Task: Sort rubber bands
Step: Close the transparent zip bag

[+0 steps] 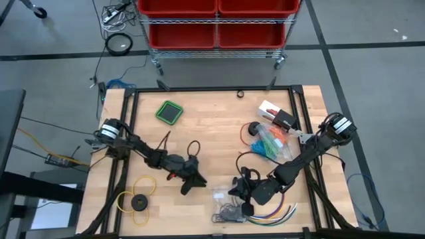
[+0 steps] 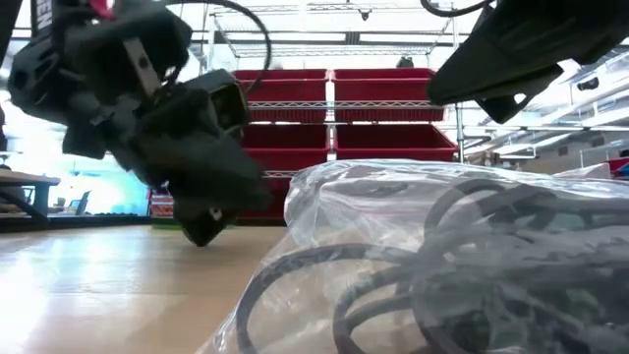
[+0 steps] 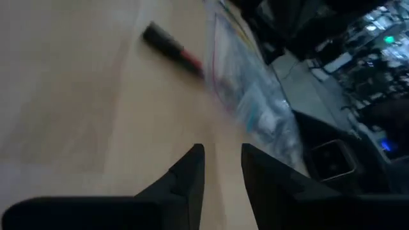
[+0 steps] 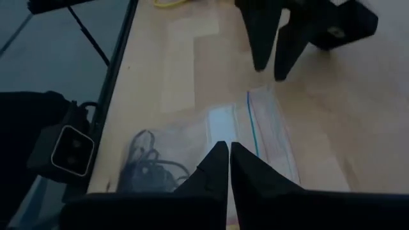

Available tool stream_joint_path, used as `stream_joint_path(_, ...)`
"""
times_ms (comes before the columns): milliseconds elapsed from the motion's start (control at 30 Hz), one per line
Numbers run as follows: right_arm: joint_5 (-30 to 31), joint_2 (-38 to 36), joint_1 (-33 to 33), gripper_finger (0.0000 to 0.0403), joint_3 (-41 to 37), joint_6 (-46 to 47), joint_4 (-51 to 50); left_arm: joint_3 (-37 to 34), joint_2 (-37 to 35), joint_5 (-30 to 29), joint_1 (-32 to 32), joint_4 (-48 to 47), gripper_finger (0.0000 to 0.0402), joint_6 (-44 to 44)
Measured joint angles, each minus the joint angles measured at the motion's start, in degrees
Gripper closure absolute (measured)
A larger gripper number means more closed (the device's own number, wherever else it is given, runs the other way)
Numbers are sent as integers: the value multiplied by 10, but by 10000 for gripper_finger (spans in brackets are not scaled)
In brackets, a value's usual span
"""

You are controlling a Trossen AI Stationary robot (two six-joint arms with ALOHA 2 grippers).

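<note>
Two bags hold rubber bands: a clear bag (image 1: 224, 204) of dark bands (image 4: 150, 167) by the near edge, lying flat, and a bag of coloured bands (image 1: 272, 142) farther right. Right gripper (image 4: 225, 167) hovers over the near bag's zip end, fingers pinched together, empty. Left gripper (image 1: 190, 186) hangs just left, fingers slightly parted, holding nothing, over bare wood; a green square (image 1: 169, 111) lies beyond.
</note>
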Motion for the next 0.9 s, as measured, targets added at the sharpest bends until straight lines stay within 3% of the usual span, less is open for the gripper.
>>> stream_joint_path(233,8,0,5,394,0,-3,1,-14,-1,-31,-39,122,285,-22)
stream_joint_path(433,11,0,5,394,0,-3,4,2,0,-82,-61,47,238,-40)
stream_joint_path(700,11,0,6,394,0,-8,9,2,0,-113,-73,40,139,-147)
stream_joint_path(900,11,0,6,398,0,-23,23,10,6,-120,-73,24,120,-180)
